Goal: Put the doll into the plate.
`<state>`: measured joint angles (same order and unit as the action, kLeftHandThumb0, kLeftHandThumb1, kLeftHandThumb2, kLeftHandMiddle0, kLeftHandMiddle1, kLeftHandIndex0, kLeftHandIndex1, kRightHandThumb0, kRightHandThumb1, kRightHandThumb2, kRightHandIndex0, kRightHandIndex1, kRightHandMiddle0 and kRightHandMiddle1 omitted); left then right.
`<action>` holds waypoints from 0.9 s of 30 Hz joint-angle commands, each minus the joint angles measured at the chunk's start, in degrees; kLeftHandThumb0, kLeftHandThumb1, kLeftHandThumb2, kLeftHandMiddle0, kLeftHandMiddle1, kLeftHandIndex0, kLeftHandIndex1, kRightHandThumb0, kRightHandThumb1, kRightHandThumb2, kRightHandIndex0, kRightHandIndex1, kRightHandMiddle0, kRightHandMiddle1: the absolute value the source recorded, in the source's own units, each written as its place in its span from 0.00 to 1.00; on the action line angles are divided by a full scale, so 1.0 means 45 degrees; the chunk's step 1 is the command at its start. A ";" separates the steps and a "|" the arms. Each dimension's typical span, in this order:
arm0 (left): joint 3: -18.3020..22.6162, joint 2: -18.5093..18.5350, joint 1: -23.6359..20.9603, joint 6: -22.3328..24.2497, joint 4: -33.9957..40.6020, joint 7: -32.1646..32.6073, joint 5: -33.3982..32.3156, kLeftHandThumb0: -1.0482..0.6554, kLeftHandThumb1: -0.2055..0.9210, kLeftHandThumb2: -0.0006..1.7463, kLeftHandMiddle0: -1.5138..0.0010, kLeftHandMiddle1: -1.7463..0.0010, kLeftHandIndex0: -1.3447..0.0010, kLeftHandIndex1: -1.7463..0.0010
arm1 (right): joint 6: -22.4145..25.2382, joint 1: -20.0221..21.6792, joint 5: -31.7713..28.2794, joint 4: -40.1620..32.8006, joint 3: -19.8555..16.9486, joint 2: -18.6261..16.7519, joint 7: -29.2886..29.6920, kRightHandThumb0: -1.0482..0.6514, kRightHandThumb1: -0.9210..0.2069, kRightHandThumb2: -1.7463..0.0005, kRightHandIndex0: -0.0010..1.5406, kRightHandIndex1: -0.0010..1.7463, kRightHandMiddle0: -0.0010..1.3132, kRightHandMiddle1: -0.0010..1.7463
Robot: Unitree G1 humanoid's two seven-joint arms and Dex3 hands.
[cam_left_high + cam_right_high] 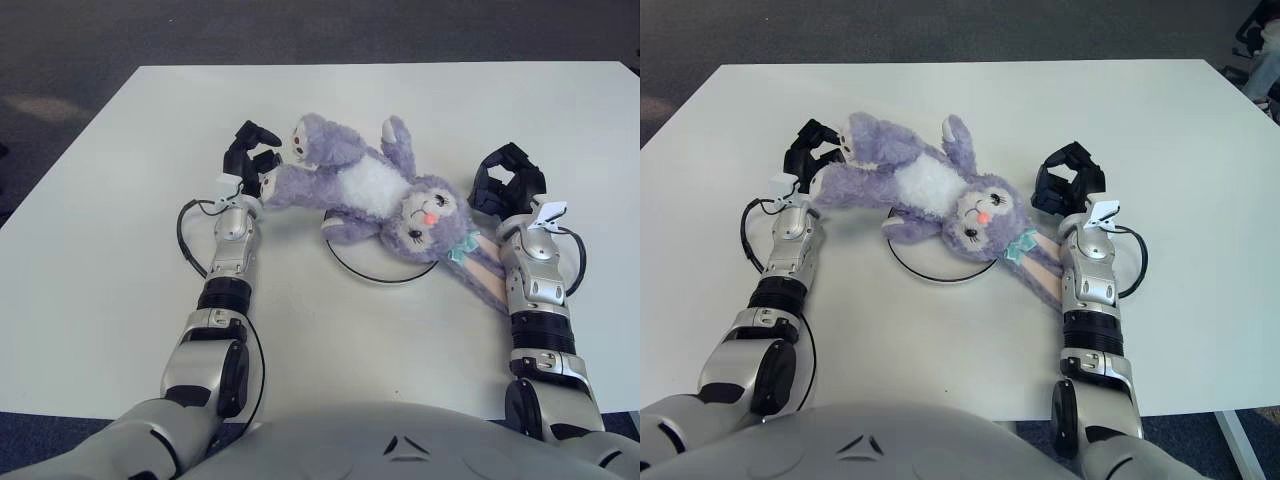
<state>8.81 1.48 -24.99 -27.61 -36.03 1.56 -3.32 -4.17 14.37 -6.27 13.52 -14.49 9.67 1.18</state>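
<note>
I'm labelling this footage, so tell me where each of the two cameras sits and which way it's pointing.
Left eye view: on the robot's head, looking forward and down at the white table; it shows both forearms, the chest, the left hand by the doll's foot and the right hand beside its head.
Right eye view: on the head too, slightly to the right, facing the same way; the same arms and chest show, everything shifted left.
Shared: doll lying partly over the plate, both hands, table.
</note>
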 commanded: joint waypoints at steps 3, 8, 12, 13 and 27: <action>-0.0040 -0.0035 0.1517 -0.0219 -0.0633 -0.0009 0.0129 0.32 0.42 0.79 0.19 0.00 0.51 0.00 | 0.0102 -0.0969 -0.0246 0.0337 -0.0140 -0.0245 -0.0088 0.33 0.55 0.23 0.82 1.00 0.48 1.00; -0.0168 0.0049 0.1563 -0.0461 -0.0699 0.0034 0.0384 0.32 0.42 0.79 0.19 0.00 0.51 0.00 | 0.0156 -0.0990 -0.0224 0.0284 -0.0158 -0.0225 -0.0083 0.33 0.55 0.24 0.82 1.00 0.48 1.00; -0.0194 0.0095 0.1580 -0.0502 -0.0728 -0.0091 0.0329 0.32 0.42 0.79 0.19 0.00 0.52 0.00 | 0.0220 -0.0991 -0.0169 0.0253 -0.0156 -0.0213 -0.0059 0.33 0.55 0.24 0.82 1.00 0.48 1.00; -0.0198 0.0099 0.1582 -0.0500 -0.0733 -0.0113 0.0302 0.32 0.42 0.79 0.19 0.00 0.52 0.00 | 0.0232 -0.0990 -0.0168 0.0249 -0.0157 -0.0212 -0.0061 0.33 0.55 0.24 0.82 1.00 0.48 1.00; -0.0162 0.0107 0.1609 -0.0411 -0.0749 -0.0318 0.0083 0.33 0.44 0.78 0.20 0.00 0.53 0.00 | 0.0286 -0.0978 -0.0119 0.0272 -0.0160 -0.0185 -0.0084 0.33 0.54 0.24 0.82 1.00 0.47 1.00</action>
<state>7.99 2.00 -24.72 -29.26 -35.98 0.54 -3.09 -3.61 14.20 -6.35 13.11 -14.69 9.65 0.57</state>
